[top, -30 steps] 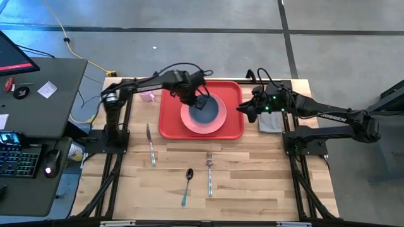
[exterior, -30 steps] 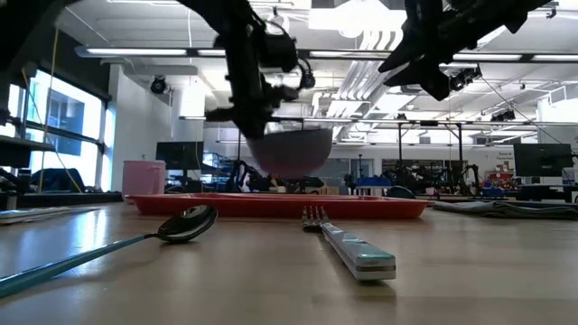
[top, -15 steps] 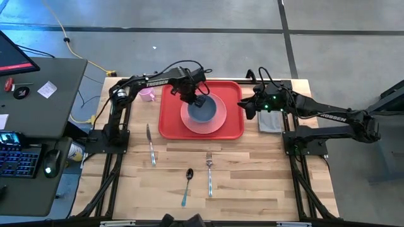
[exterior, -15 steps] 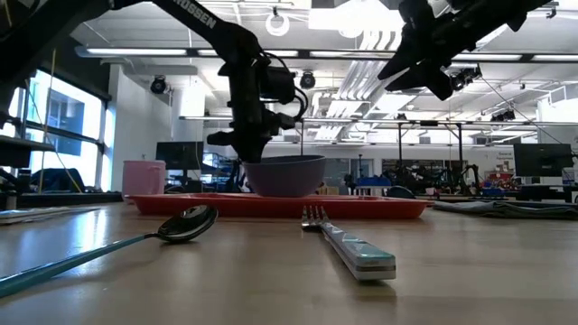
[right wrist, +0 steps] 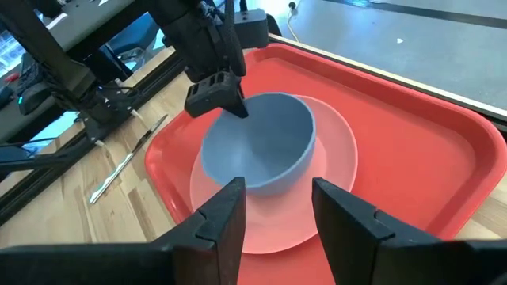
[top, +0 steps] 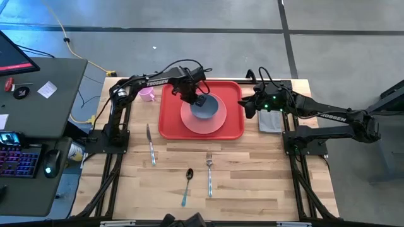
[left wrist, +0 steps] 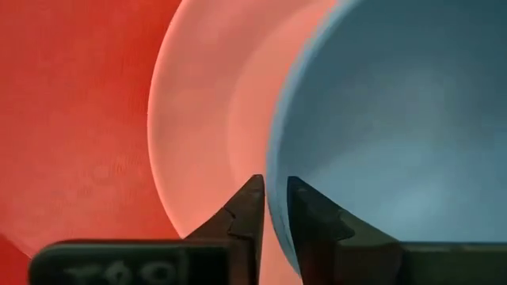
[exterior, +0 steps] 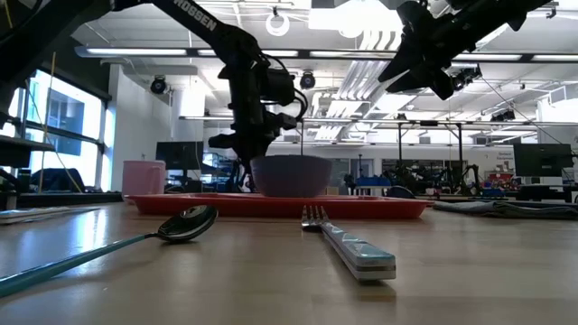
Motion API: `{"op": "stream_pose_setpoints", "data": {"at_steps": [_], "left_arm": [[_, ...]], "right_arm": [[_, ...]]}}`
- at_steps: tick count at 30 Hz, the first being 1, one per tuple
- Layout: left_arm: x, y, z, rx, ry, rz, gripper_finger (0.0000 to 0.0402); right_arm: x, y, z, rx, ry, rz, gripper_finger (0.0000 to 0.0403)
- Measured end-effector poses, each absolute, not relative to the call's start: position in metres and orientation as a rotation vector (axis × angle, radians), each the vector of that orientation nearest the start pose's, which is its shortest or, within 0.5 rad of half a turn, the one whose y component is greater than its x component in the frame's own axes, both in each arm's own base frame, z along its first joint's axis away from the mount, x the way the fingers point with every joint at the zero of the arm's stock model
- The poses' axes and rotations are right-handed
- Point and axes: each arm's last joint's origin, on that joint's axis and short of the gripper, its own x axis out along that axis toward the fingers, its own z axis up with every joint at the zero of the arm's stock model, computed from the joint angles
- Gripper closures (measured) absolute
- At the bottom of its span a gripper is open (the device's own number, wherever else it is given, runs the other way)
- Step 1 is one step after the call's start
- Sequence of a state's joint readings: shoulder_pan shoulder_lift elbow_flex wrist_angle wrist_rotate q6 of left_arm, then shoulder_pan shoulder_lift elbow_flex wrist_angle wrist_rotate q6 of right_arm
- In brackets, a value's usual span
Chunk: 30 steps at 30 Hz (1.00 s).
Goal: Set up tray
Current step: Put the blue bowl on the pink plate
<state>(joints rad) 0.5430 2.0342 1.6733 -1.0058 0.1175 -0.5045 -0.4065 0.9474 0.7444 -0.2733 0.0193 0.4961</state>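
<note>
The tray [top: 169,123] lies at the far middle of the table [top: 252,183], its long axis running side to side between the two arms. On it sits one pink plate [top: 192,121], and on the plate one blue bowl [top: 210,110], standing upright and level with its base down, as the low view shows.

The left tool [top: 197,99] is right at the bowl's rim, on the side toward the left arm's base. In the left wrist view its two fingers [left wrist: 245,214] straddle the bowl's wall, one inside and one outside, with a narrow gap showing around the rim; whether they pinch the rim or have just let go I cannot tell. The bowl lies directly ahead of and below this tool, so the next move is probably a straight lift away.

The right tool [right wrist: 277,210] hangs above the tray's end nearest its own arm, spread and holding nothing, with the bowl a little way ahead of it. The left arm is clearly the nearer to the bowl.

Toward the front of the table, away from both tools, lie one knife [top: 150,145], one spoon [top: 187,184] and one fork [top: 209,171], each with its long axis running front to back. One pink cup [top: 147,94] stands just beside the tray's left end, and one grey cloth [top: 270,122] lies just beside the right end
</note>
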Motion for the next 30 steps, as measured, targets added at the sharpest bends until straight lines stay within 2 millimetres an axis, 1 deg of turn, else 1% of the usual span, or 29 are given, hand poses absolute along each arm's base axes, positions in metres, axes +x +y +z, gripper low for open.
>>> {"op": "stream_pose_setpoints", "data": {"at_steps": [6,13,30], "left_arm": [[0.3508,0.2082,0.2148,-0.864,1.206,0.696,0.0302],[0.3466,0.2052,0.2139,-0.862,1.265,0.681,0.0301],[0.3468,0.2033,0.214,-0.897,1.273,0.629,0.03]], "right_arm": [[0.187,-0.0811,0.2828,0.572,0.36,-0.528,0.0265],[0.1865,-0.0809,0.2817,0.574,0.373,-0.531,0.0265],[0.1857,-0.0817,0.2809,0.561,0.375,-0.568,0.0265]]}}
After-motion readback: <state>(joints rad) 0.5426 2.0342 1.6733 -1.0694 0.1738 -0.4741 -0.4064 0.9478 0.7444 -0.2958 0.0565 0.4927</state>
